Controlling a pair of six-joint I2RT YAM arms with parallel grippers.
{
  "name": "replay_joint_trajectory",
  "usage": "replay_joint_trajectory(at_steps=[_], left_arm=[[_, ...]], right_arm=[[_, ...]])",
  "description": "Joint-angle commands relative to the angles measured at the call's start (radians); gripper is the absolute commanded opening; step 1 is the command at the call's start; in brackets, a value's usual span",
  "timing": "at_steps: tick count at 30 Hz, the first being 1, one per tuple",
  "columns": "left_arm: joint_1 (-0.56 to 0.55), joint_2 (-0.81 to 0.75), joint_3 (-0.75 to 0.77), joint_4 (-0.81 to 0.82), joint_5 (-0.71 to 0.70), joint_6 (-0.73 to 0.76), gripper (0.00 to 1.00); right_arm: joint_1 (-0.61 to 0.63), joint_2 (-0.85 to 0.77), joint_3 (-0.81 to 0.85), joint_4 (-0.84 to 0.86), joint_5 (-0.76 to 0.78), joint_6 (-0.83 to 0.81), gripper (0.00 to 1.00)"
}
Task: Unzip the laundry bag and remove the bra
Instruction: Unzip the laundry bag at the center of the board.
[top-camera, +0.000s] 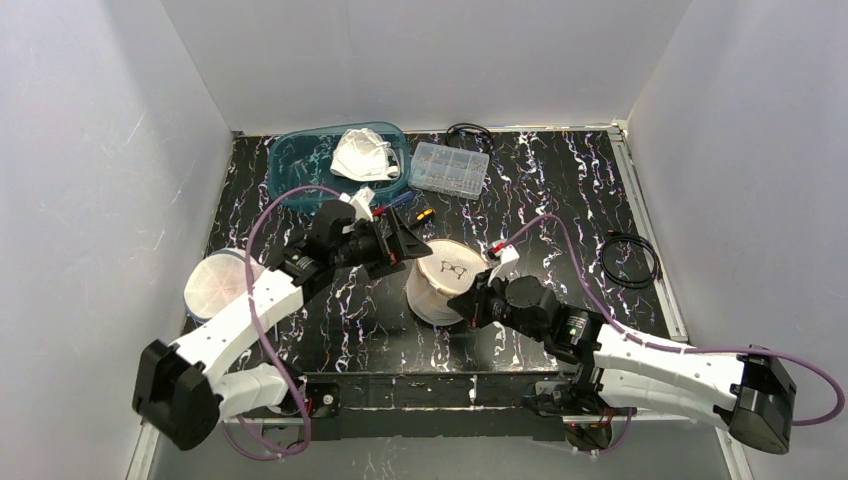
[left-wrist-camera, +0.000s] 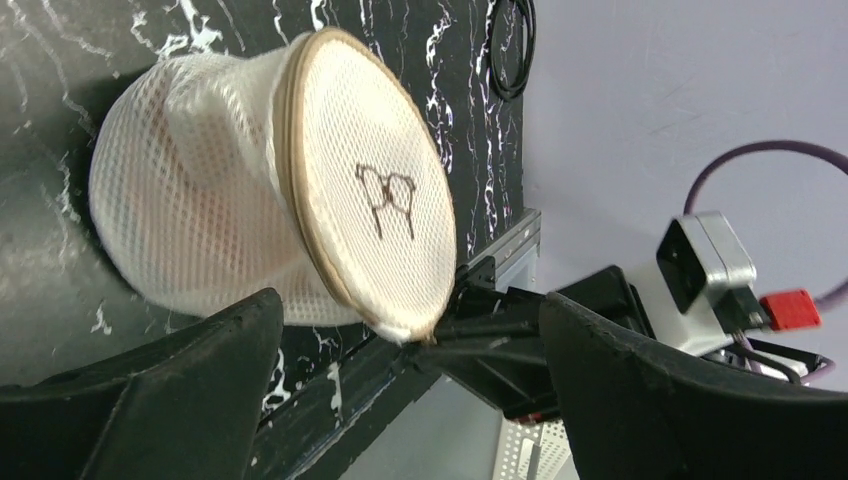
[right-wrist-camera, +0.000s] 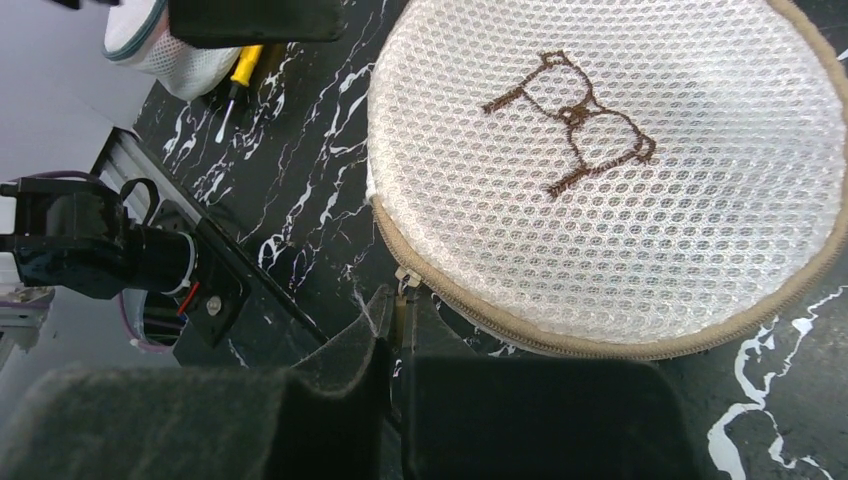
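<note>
At mid desk (top-camera: 560, 200), standing upright: laundry bag (top-camera: 445, 283), zip closed.
With right tool (right-wrist-camera: 395, 320) clamped on zipper pull (right-wrist-camera: 404, 283) and left tool (top-camera: 405, 245) spread wide alongside, brace the mesh, then draw along the rim.

The round white mesh laundry bag with tan trim (right-wrist-camera: 610, 170) is veiling its contents, nothing inside showing clearly; its small pale zipper pull (right-wrist-camera: 404, 282) is lying half hidden between the right gripper's (right-wrist-camera: 395, 318) black fingers; the left gripper's (left-wrist-camera: 410, 315) fingers are running off the bottom edge of the left wrist view; the pieces in the clear plastic compartment box (top-camera: 450, 168) are showing too small to tell.
</note>
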Motion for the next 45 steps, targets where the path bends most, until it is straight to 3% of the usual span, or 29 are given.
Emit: replay_joint_trajectory(at_steps=[1,10,17,21,30,34,45], left_arm=[[-0.002,-0.142,-0.068,-0.164,-0.073,-0.010,0.97],[-0.090,-0.280,-0.190,-0.147,-0.182,-0.222,0.80],[-0.130,-0.186,-0.169,-0.049,-0.183,-0.297,0.71],[-0.161,-0.117,-0.135,-0.042,-0.198,-0.301,0.62],[-0.181,-0.035,-0.118,-0.035,-0.222,-0.307,0.53],[-0.181,-0.006,-0.086,-0.076,-0.250,-0.301,0.43],[-0.182,0.031,-0.043,-0.131,-0.285,-0.286,0.00]], right_arm=[[0.015,0.035,-0.006,0.128,0.008,0.043,0.01],[0.037,0.100,-0.041,0.245,0.046,0.118,0.01],[0.052,0.131,-0.058,0.295,0.037,0.138,0.01],[0.061,0.141,-0.053,0.306,0.041,0.137,0.01],[0.078,0.146,-0.046,0.329,0.028,0.130,0.01],[0.083,0.143,-0.039,0.306,0.032,0.121,0.01],[0.084,0.099,-0.023,0.215,0.032,0.101,0.01]])
